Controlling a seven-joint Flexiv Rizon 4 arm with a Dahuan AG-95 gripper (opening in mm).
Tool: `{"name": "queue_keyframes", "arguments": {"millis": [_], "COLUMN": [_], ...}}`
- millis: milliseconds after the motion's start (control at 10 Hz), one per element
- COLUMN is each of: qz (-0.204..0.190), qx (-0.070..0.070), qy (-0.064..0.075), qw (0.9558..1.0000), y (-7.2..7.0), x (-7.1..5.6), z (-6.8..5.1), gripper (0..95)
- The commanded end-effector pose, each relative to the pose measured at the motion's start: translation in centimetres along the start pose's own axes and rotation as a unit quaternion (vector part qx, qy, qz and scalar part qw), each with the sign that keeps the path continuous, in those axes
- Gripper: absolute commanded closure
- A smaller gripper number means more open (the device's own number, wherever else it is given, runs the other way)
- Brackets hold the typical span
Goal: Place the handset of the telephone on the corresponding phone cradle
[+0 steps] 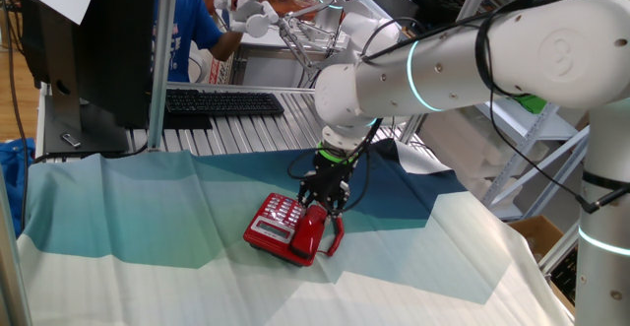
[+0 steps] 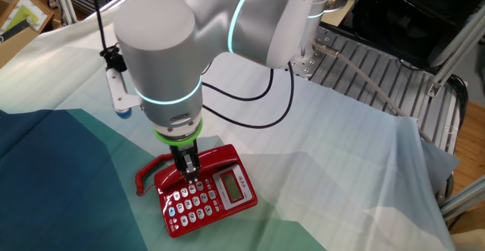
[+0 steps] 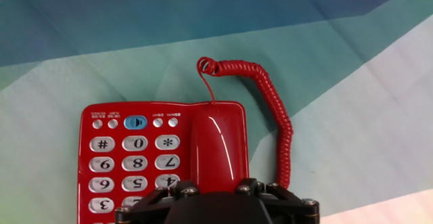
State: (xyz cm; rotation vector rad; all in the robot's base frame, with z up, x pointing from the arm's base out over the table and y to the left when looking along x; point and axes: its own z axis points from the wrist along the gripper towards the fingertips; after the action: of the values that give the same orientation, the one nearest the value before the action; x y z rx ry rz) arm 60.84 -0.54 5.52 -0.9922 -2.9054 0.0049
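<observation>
Now gripper (image 1: 323, 206) is pinching the handset (image 3: 215, 149), which is lying along the cradle (image 2: 203, 160) of the phone (image 1: 279, 224), mid-table; opening slowly, then lifting straight, seems wise.

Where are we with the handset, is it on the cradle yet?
Looks nearly done: the handset lies along the phone cradle beside the keypad of the telephone. In hand: the gripper sits right over it; whether the fingers grip cannot be told. Left: release if gripped, then lift away.
</observation>
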Motion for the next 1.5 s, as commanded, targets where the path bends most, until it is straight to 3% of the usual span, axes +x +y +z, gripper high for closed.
{"name": "queue_keyframes", "arguments": {"millis": [100,1000,1500], "qz": [-0.002,-0.021,-0.011], "qx": [0.002,0.002,0.001], "qy": [0.000,0.000,0.005], "qw": [1.0000,0.9998,0.9999], "y": [0.11,0.37,0.35], "x": [-0.20,-0.93,-0.84], "z": [0.07,-0.04,0.11], "gripper": [95.0,95.0,95.0]}}
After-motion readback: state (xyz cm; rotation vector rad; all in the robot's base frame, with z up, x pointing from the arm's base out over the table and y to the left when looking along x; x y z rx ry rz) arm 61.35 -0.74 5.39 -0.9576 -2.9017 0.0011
